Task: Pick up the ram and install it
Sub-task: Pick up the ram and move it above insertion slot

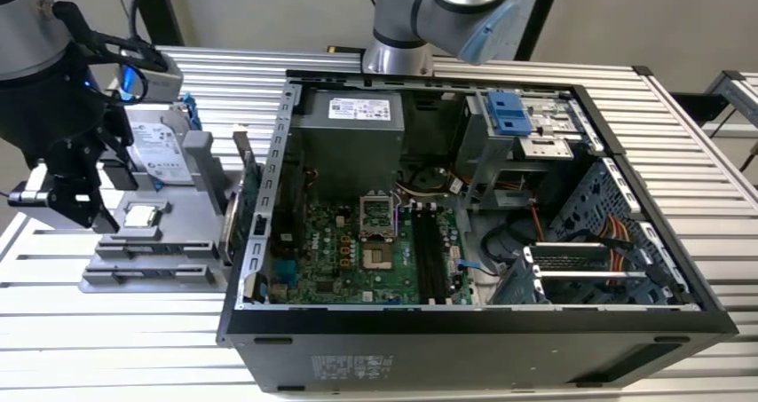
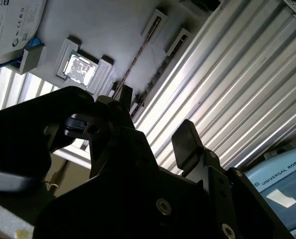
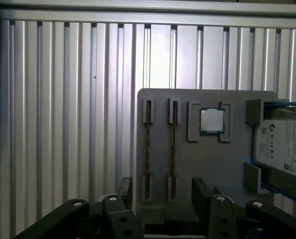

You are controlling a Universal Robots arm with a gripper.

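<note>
Exterior view: the gripper (image 1: 85, 208) is hanging at the edge of the grey fixture plate (image 1: 177, 282) on the exterior view's left, close beside the processor chip (image 1: 142, 214), with the hard drive (image 1: 160, 149) sitting at the plate's far end. The open computer case (image 1: 474, 331) is standing just beside the plate on the exterior view's right. Its side wall is running along the plate's edge and closing off that side, and the motherboard (image 1: 343, 251) is lying exposed inside. Ribbed table slats (image 1: 119, 349) are lying open on the near side of the plate. Second wrist view: the gripper (image 2: 155, 112) is showing its fingers (image 2: 188, 144) spread apart and gripping nothing. The ram (image 2: 138, 59) is sitting on edge in the plate's slotted holders, past the fingertips and not between the pads, with a second stick (image 2: 160, 74) alongside. First wrist view: the ram (image 3: 148, 154) and the second stick (image 3: 172, 154) are standing parallel in paired end holders, both lining up within the gap of the released gripper (image 3: 162, 185). How far the fingers are hanging above them cannot be told here. Both sticks are sitting by the plate's outer edge, with the processor chip and hard drive on their other side, and the table slats are spreading wide beyond that edge.
</note>
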